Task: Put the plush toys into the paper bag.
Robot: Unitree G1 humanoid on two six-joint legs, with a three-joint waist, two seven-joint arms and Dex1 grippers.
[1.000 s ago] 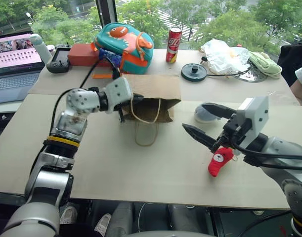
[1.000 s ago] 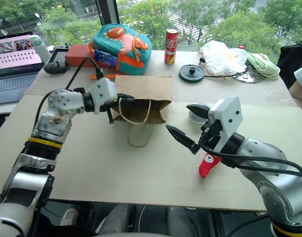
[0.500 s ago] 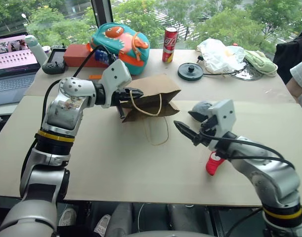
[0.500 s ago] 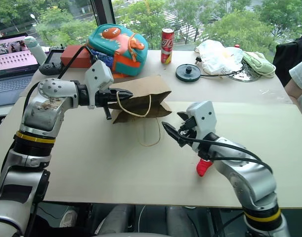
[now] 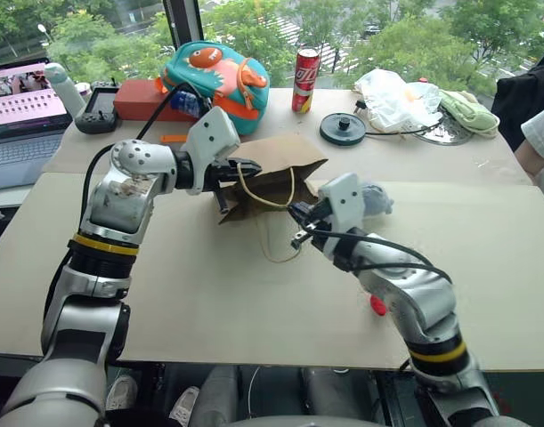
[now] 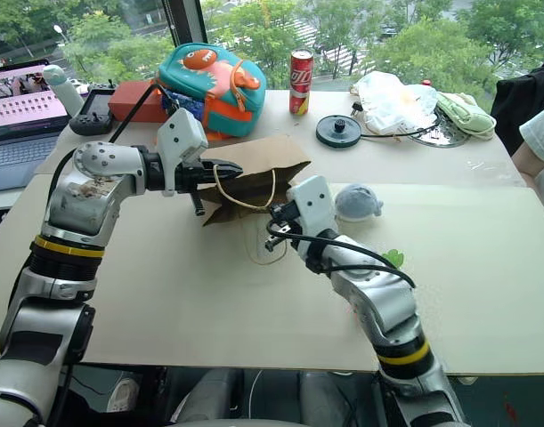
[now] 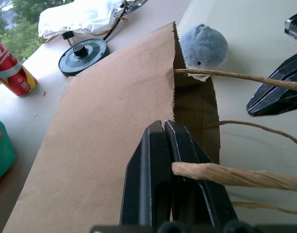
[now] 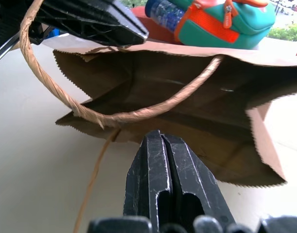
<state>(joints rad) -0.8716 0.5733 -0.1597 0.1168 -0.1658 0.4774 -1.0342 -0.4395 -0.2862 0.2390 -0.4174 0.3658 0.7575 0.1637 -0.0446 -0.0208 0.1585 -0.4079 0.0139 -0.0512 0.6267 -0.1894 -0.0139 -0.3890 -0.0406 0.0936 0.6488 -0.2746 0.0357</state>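
Right wrist view puts the right gripper (image 8: pixel 158 138), fingers pressed together and empty, just before the mouth of the paper bag (image 8: pixel 187 111). The left gripper (image 7: pixel 164 127) pinches the bag's upper lip. The grey-blue plush toy (image 6: pixel 356 202) and red plush toy (image 5: pixel 378 305) lie on the table (image 6: pixel 485 267) beside the right arm, nearer it than the left.

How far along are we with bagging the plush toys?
None bagged yet. The left gripper is shut on the paper bag rim, lifting its mouth open. The right gripper, shut and empty, sits at the mouth's lower edge. Still to do: the grey-blue plush and the red plush both lie on the table.
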